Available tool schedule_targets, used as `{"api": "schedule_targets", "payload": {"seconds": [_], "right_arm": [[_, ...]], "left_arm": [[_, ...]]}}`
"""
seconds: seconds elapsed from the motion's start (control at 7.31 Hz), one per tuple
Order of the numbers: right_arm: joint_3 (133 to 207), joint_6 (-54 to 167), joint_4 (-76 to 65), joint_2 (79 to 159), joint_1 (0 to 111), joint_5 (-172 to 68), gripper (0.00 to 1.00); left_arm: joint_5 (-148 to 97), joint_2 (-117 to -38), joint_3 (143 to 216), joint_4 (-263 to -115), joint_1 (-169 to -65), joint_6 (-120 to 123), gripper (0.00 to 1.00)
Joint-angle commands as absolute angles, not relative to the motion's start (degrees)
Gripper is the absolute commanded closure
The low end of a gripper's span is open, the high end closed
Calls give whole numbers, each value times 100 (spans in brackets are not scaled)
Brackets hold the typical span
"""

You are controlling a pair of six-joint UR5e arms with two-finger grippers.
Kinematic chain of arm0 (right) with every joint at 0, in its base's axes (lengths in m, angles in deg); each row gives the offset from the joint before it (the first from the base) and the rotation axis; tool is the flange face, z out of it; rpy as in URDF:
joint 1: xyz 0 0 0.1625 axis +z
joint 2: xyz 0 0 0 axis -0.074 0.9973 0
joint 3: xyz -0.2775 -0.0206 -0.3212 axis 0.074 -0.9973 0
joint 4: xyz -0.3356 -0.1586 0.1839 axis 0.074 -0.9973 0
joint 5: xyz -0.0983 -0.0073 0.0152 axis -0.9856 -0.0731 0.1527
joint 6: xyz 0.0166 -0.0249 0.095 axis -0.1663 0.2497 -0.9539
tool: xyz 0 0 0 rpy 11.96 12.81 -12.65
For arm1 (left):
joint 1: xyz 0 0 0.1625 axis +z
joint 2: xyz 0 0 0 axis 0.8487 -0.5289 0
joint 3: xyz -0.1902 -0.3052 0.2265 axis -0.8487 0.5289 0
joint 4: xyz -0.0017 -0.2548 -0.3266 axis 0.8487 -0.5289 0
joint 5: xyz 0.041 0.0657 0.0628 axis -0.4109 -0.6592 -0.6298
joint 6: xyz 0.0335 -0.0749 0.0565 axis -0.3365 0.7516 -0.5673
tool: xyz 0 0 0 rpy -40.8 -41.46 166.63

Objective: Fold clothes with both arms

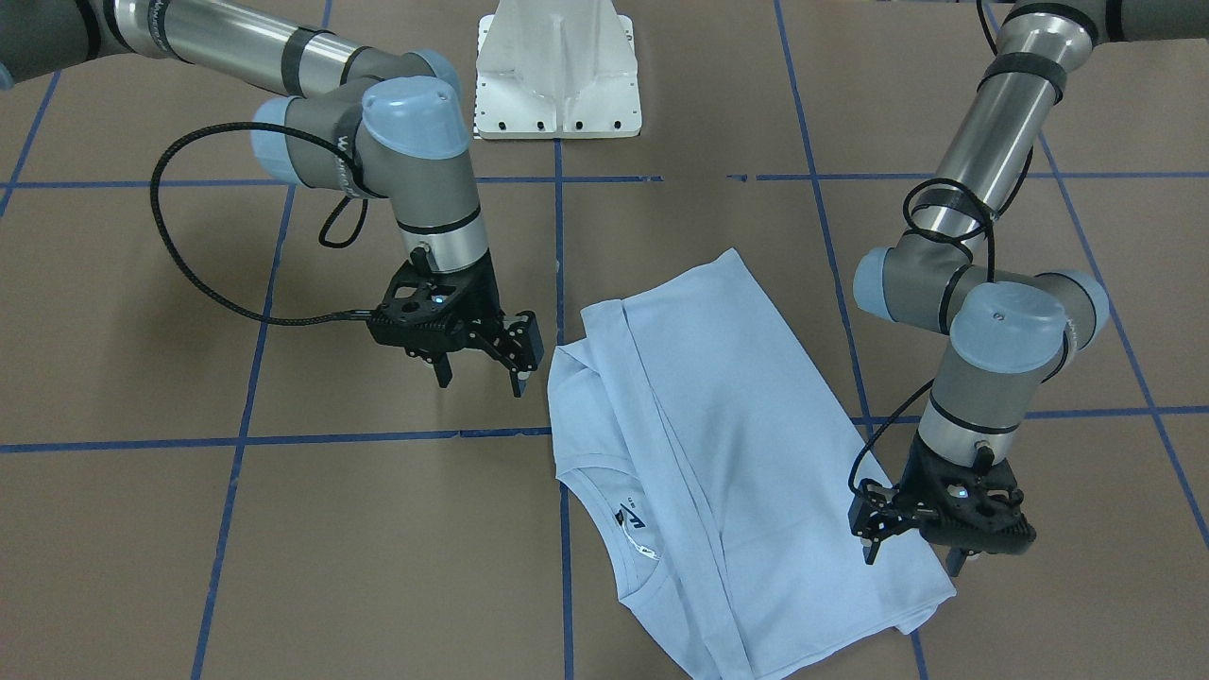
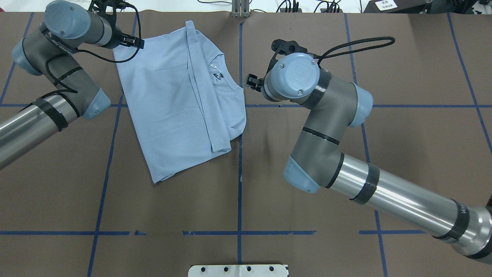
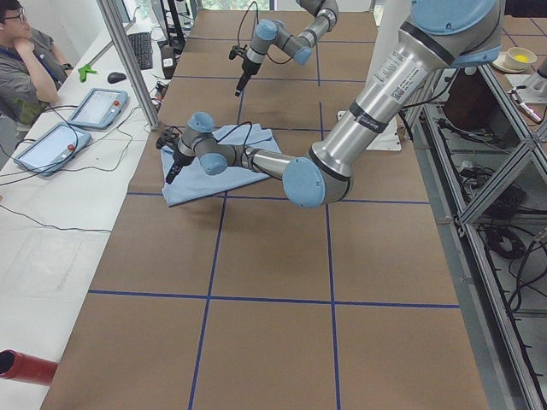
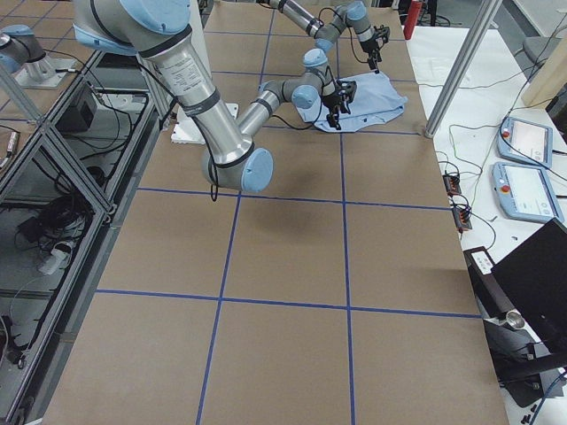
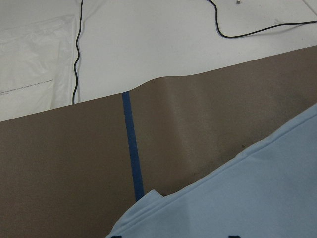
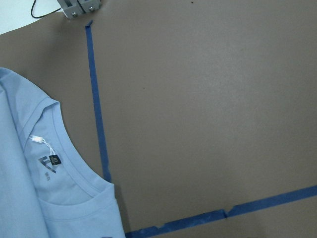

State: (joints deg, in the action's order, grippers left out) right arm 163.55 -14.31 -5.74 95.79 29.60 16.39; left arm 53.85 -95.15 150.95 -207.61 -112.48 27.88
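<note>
T-shirt (image 1: 727,444) lies flat on brown table (image 1: 142,529), roughly mid-table, set at a slant across the blue tape grid (image 1: 283,439). It is folded lengthwise into a long narrow shape, with one panel lapped over the other. Collar (image 1: 590,491) sits at the operators' end and shows on the side toward the right arm. Dark neck label (image 1: 631,519) is visible inside it, and the right wrist view shows a white tag (image 6: 37,141) next to the label.

Left gripper (image 1: 911,555) is over the shirt's far corner edge at the operators' end, fingers spread with nothing between them. The tips do not touch the cloth. The left wrist view shows the shirt's edge and bare table.

Right gripper (image 1: 480,376) points down over bare table just beside the shirt's folded sleeve edge, not touching it. Its fingers are spread and empty.

White pedestal base (image 1: 557,76) stands at the robot's end of the table. A seated person (image 3: 26,51) shows in the left side view beside the table, well apart from the shirt
</note>
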Motion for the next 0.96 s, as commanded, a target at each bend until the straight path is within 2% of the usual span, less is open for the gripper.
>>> {"api": "schedule_targets", "payload": {"seconds": [0.0, 0.41, 0.55, 0.82], "right_arm": [[15820, -2460, -600, 9155, 2566, 1411, 20], [15144, -3042, -635, 8804, 2240, 1067, 26], [15107, -3052, -635, 8803, 2178, 1058, 34], [15098, -3052, -809, 8838, 2064, 997, 37]], "left_arm": [[5442, -9296, 15459, -20774, -11256, 2827, 0], [5442, -9287, 15459, -20782, -11238, 2827, 0], [5442, -9287, 15459, -20782, -11238, 2818, 0], [5442, -9278, 15459, -20782, -11221, 2827, 0]]}}
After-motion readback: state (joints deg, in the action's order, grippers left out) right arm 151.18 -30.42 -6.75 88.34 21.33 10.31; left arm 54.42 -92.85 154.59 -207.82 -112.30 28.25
